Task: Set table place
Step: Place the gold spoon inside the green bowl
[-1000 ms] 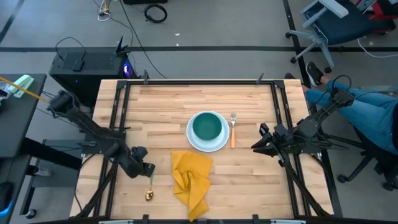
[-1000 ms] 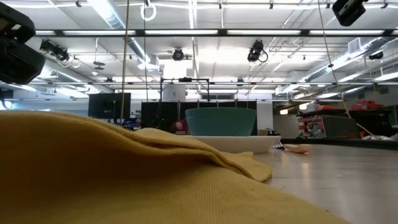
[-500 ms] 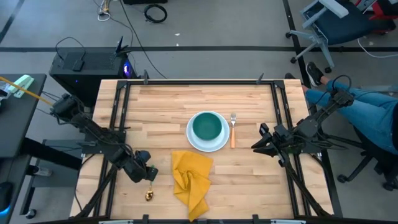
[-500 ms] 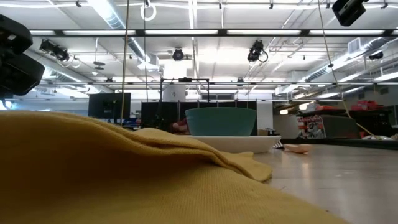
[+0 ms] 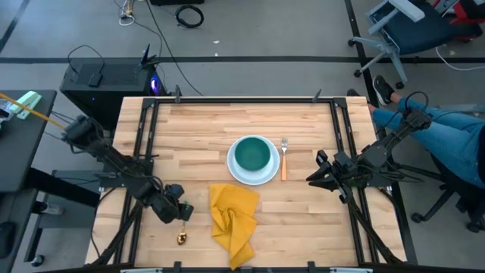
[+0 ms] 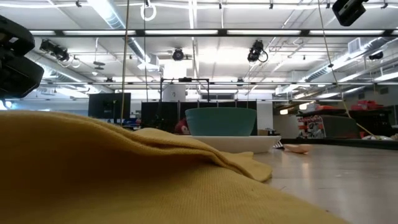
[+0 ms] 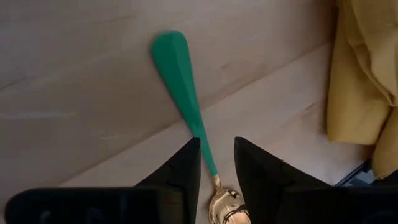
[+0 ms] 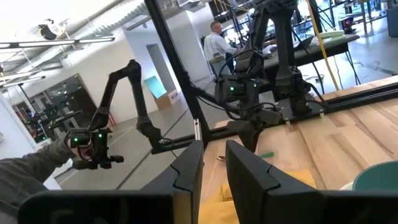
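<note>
Yellow napkin point(image 5: 233, 218) just beside spoon point(image 7: 186, 99).

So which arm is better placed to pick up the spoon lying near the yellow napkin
Left. The left gripper is right over the spoon, fingers open either side of its green handle. The right gripper waits at the table's far right edge, beyond the bowl and fork.
</note>
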Tool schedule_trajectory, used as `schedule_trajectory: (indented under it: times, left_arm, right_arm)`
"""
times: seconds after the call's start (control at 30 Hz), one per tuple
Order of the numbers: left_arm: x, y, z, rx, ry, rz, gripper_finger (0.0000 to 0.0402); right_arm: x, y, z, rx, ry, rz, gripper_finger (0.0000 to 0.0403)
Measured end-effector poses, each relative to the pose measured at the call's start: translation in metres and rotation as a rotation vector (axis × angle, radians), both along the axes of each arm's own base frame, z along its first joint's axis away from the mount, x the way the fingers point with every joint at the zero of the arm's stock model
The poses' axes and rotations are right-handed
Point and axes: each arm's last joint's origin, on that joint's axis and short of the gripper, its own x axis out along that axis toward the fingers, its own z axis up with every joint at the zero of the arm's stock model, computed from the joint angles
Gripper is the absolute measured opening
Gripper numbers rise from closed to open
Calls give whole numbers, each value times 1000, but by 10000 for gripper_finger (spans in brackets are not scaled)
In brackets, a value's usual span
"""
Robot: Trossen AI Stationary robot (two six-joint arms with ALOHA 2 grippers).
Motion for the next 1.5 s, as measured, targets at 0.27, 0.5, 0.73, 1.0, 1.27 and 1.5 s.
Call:
schedule_trajectory:
  times: [0.27,0.5,0.73,1.0,1.27,1.5]
  left_arm:
    - [4,-7,-5,-25,16,-1,100]
    - [3,-11,-13,-61,98,3,100]
    - [5,-15,-13,-87,74,-4,94]
    - [6,-16,-12,-101,60,-5,93]
    - [9,-18,-21,-107,114,5,93]
    - [9,-18,-22,-96,99,-14,93]
  right_arm:
    - [0,0,0,-3,-1,-1,77]
    - [0,0,0,-2,1,-1,77]
    - [0,0,0,-3,4,-1,77]
    - [0,0,-1,-8,5,-1,77]
    - [0,0,-1,-8,5,-1,77]
    - [0,0,-1,-8,5,-1,77]
